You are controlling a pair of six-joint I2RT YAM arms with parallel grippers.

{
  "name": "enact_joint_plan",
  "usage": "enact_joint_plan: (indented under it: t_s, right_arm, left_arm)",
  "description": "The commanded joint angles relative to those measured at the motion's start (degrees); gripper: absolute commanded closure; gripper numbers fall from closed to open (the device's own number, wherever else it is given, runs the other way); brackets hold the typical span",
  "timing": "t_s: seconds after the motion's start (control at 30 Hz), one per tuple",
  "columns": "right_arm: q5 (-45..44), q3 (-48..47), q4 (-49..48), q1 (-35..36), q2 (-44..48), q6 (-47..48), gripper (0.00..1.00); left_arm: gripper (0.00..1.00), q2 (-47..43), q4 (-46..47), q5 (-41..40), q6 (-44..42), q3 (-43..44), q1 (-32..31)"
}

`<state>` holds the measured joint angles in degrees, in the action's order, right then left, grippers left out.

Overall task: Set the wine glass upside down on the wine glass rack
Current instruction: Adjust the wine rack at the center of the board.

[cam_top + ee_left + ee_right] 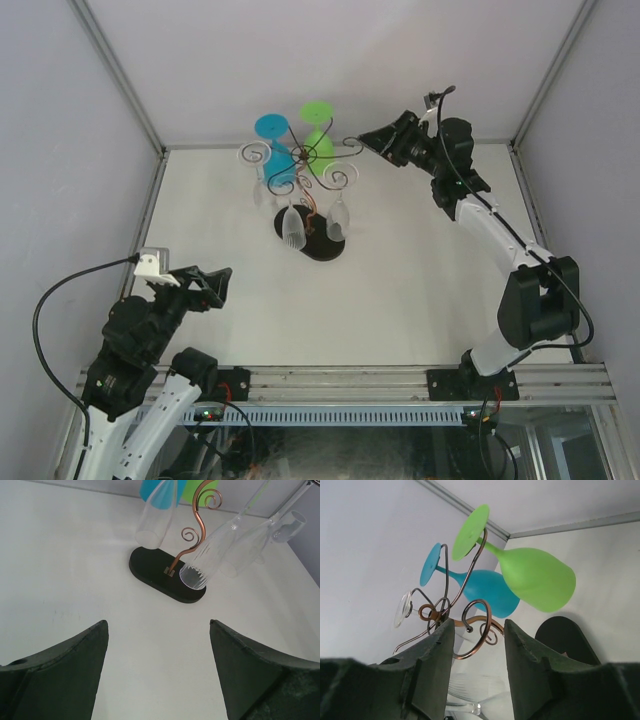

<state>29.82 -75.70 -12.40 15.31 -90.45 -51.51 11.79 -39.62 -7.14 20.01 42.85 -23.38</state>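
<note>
Seen from above, the wine glass rack [312,152] stands at the far side of the table [400,290]. A green wine glass [318,113] and a blue glass [272,126] hang on it bowl-down, feet uppermost, with clear glasses [292,226] below. The right gripper [372,138] hovers just beside a scroll arm, holding nothing. The left gripper [218,283] sits well apart near the front edge. From the left wrist, both fingers [60,675] are spread wide and empty. The rack's black base [150,566] and a ribbed clear glass [206,562] lie ahead of them, untouched. From the right wrist, the fingers [420,680] are parted with one wire scroll [476,630] showing between their tips; whether they touch it cannot be told. The green wine glass [535,577] hangs above and beyond them by its stem, apart from both fingers. It is probably light, rigid and slick. Whether it is plastic or breakable glass is unclear, so a moderate hold on the stem just under the foot looks safest. The thin wire rack seems likely to sway if bumped.
</note>
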Motion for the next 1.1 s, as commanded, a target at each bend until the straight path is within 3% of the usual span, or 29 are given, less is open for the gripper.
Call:
enact_joint_plan:
  t_s: [0.0,0.13,0.6,0.83,1.07]
  right_arm:
    - [-2.77,-2.68,-0.09,0.80,0.10,-0.32,0.56]
    - [-2.51,-3.40,-0.12,1.19,-1.02,-0.71,0.57]
    - [-0.95,-2.13,-3.38,1.96,-0.99,-4.11,0.87]
    - [-4.97,2.02,-6.19,3.23,2.45,-7.75,0.99]
    - [-13.53,7.37,-10.17,6.23,6.94,-11.79,1.00]
  left_arm:
    - [0.14,-0.81,2.00,0.08,0.56,-1.40,0.41]
    - [0.14,-0.72,2.08,0.13,0.51,-1.44,0.35]
    - [0.14,-0.89,2.13,0.11,0.47,-1.50,0.40]
    - [0.14,-1.03,2.26,0.02,0.50,-1.54,0.36]
    - [0.14,-1.15,2.17,0.02,0.60,-1.55,0.38]
